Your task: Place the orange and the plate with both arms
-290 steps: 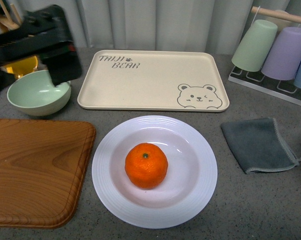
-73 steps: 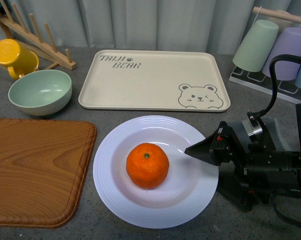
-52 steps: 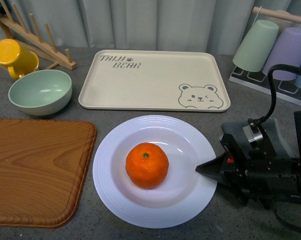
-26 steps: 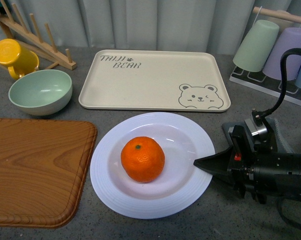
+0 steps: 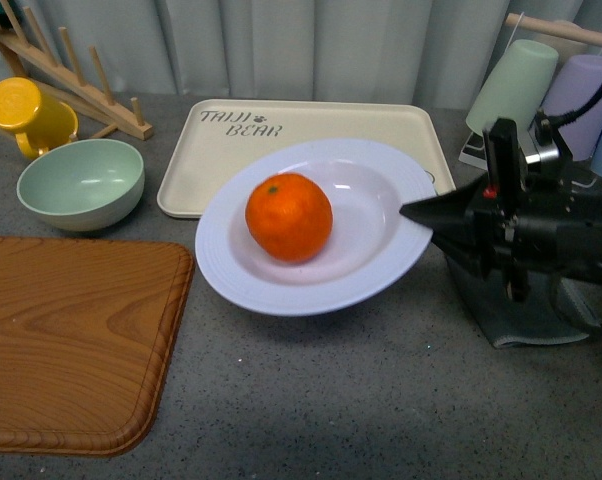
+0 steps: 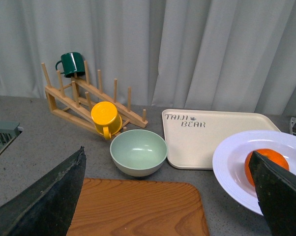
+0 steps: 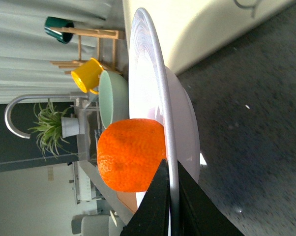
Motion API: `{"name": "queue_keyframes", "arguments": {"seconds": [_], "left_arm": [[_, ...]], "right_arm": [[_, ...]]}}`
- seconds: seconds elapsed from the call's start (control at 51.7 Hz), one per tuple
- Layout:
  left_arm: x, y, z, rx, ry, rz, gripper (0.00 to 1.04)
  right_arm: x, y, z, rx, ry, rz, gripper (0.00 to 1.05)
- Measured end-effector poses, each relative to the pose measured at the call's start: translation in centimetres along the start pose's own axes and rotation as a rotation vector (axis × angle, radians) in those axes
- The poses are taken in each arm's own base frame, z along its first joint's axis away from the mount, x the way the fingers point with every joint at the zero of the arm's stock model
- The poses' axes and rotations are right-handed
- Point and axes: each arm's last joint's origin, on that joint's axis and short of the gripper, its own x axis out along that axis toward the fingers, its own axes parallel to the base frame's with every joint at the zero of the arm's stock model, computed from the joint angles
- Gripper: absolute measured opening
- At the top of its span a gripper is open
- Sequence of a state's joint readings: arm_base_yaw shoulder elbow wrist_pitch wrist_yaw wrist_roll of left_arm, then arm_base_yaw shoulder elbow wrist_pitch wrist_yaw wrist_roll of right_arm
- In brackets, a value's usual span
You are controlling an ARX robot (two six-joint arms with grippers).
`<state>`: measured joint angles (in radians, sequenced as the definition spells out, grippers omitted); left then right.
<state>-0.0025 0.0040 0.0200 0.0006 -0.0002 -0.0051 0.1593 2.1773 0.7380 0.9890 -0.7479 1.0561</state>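
Note:
The plate (image 5: 371, 260) is lifted off the grey counter and tilted, partly over the beige bear tray (image 5: 231, 160). The orange (image 5: 289, 217) lies in it toward its left side. My right gripper (image 5: 421, 213) is shut on the plate's right rim. In the right wrist view the jaws pinch the rim (image 7: 168, 196), with the orange (image 7: 128, 155) just beyond them and the plate (image 7: 148, 83) edge-on. My left gripper (image 6: 170, 196) is open and empty above the counter; its view shows the plate (image 6: 231, 167) and orange (image 6: 266, 160) off to one side. The left arm is not in the front view.
A wooden cutting board (image 5: 61, 340) lies front left. A mint-green bowl (image 5: 79, 182), a yellow cup (image 5: 26, 110) and a wooden rack (image 5: 71, 75) stand back left. A grey cloth (image 5: 526, 320) lies under the right arm. Upturned cups (image 5: 511, 85) stand back right.
My right gripper closed on the plate's right rim and raised it, carrying plate and orange back toward the bear tray. The orange shifted to the plate's left side.

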Motion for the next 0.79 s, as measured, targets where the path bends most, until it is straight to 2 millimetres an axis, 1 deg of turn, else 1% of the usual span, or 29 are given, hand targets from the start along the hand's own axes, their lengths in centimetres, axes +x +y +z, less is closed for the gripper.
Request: {"name": "queue_keyframes", "arguments": {"seconds": [0.058, 0.135, 0.213, 0.29, 0.406, 0.638, 0.793], "left_arm": [[0.0, 0.0, 0.0, 0.000, 0.000, 0.000, 0.98], [0.0, 0.0, 0.0, 0.000, 0.000, 0.000, 0.98], [0.0, 0.0, 0.0, 0.000, 0.000, 0.000, 0.98], [0.0, 0.0, 0.0, 0.000, 0.000, 0.000, 0.98], [0.0, 0.0, 0.0, 0.000, 0.000, 0.000, 0.98], [0.0, 0.0, 0.0, 0.000, 0.000, 0.000, 0.98], [0.0, 0.0, 0.0, 0.000, 0.000, 0.000, 0.98]], "right_arm": [[0.8, 0.4, 0.7, -0.004, -0.003, 0.013, 0.01], [2.7, 0.4, 1.9, 0.003, -0.002, 0.020, 0.01], [4.8, -0.3, 3.0, 0.025, -0.002, 0.011, 0.01], [6.1, -0.7, 3.8, 0.043, -0.005, 0.009, 0.01], [7.6, -1.1, 4.9, 0.057, -0.013, 0.017, 0.01], [10.2, -0.4, 7.4, 0.056, -0.015, 0.002, 0.01], [12.1, -1.2, 8.1, 0.057, 0.001, -0.049, 0.01]]}}
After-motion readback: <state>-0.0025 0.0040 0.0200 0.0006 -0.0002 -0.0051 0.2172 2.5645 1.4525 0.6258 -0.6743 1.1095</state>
